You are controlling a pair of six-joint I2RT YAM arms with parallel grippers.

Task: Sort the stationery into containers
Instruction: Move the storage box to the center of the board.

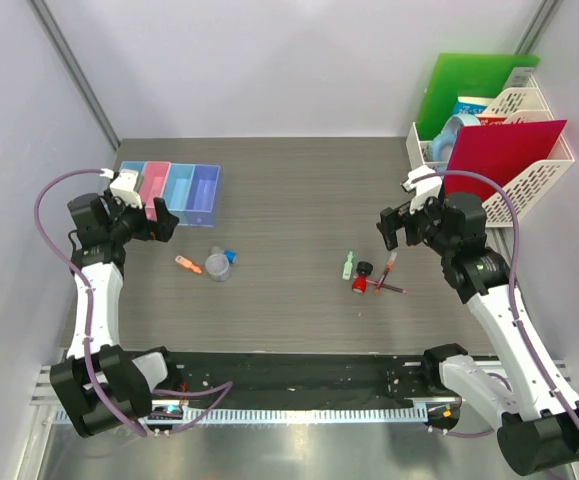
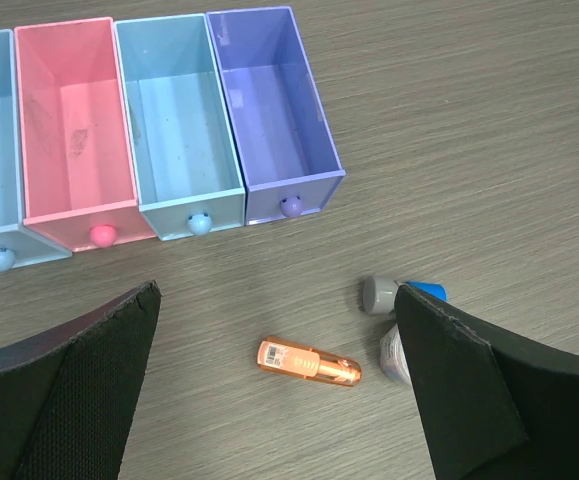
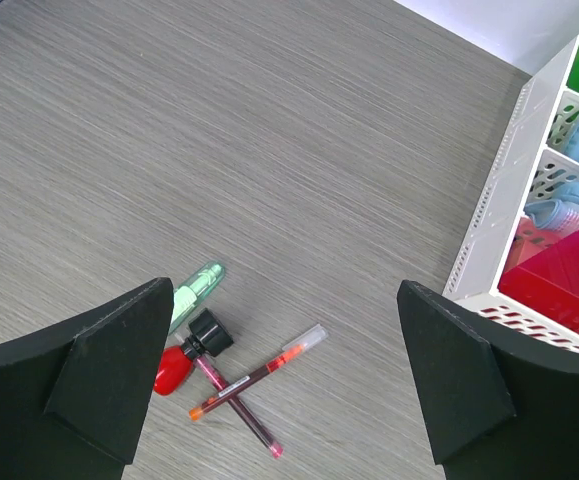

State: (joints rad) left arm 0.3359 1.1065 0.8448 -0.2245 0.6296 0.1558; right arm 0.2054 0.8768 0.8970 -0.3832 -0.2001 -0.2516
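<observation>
1. On the dark wood-grain table [image 1: 299, 190], far left, stands a row of four joined translucent rectangular bins [image 2: 269, 205]: light blue, pink, light blue, purple-blue.
2. Left gripper [image 2: 277, 295]: jaws spread wide, nothing held. It hovers over the table just in front of the bins.
3. An orange capsule-shaped piece [image 2: 309, 362] lies on its side near the bin fronts. A greyish clear roll [image 1: 218, 267] sits to its right, with a tiny blue piece [image 2: 427, 290] just beside the roll.
4. Right gripper [image 3: 287, 290]: jaws wide apart, empty, above the table near a white mesh file rack [image 3: 504, 235].
5. Centre-right cluster: a green capped piece [image 3: 197, 287], a red-black round cap [image 3: 207, 333] and two thin dark-red pens [image 3: 254, 385] lying crossed. The cap touches a pen, and the green piece is just beside the cap.
6. The rack holds a red folder [image 1: 504, 150] and a green folder [image 1: 469, 90].
</observation>
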